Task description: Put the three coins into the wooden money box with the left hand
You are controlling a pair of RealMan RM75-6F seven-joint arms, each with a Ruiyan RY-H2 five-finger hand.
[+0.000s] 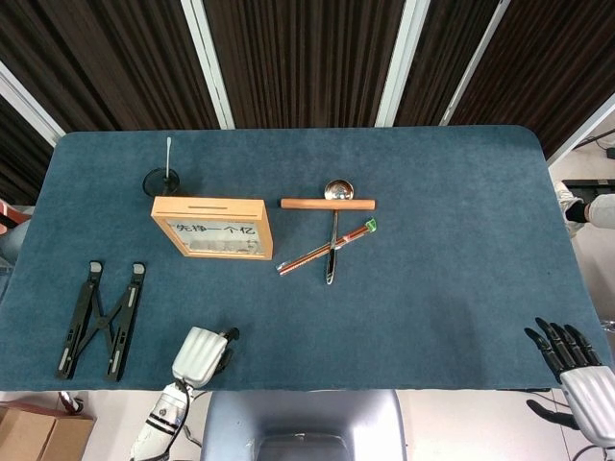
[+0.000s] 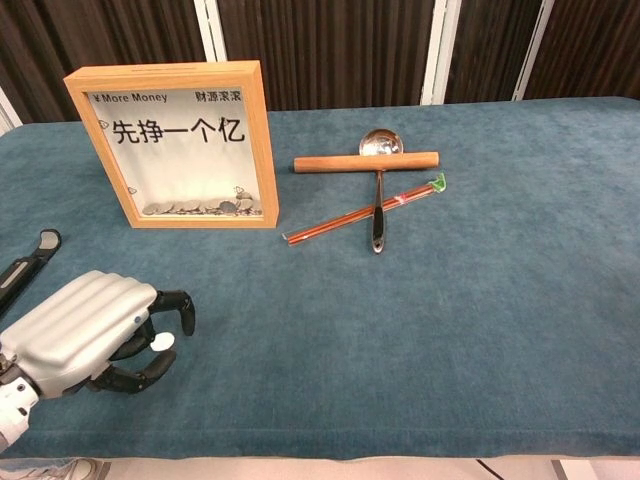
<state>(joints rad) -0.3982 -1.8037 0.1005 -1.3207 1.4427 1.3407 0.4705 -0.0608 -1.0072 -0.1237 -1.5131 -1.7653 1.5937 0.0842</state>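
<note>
- The left hand (image 2: 85, 335) is curling over a pale coin (image 2: 161, 342) at the table's (image 2: 450, 330) seven o'clock edge; a grip possibly forming, but I cannot tell.
- The right hand (image 1: 577, 370), cut off at five o'clock, is held up, spread and empty.
- The wooden money box (image 2: 178, 145) is standing upright at ten o'clock, coins heaped behind its pane.

Head view: high above, looking almost straight down, far enough to take in the whole blue surface (image 1: 432, 288). Chest view: above the near edge, facing down at a slant across toward the dark slatted wall, much closer. Shared: money box (image 1: 212, 228) (image 2: 178, 145), ladle (image 1: 333, 230) (image 2: 379, 190), chopsticks (image 1: 327, 248) (image 2: 365, 210), all beyond the left hand's fingers (image 2: 165, 340).
</note>
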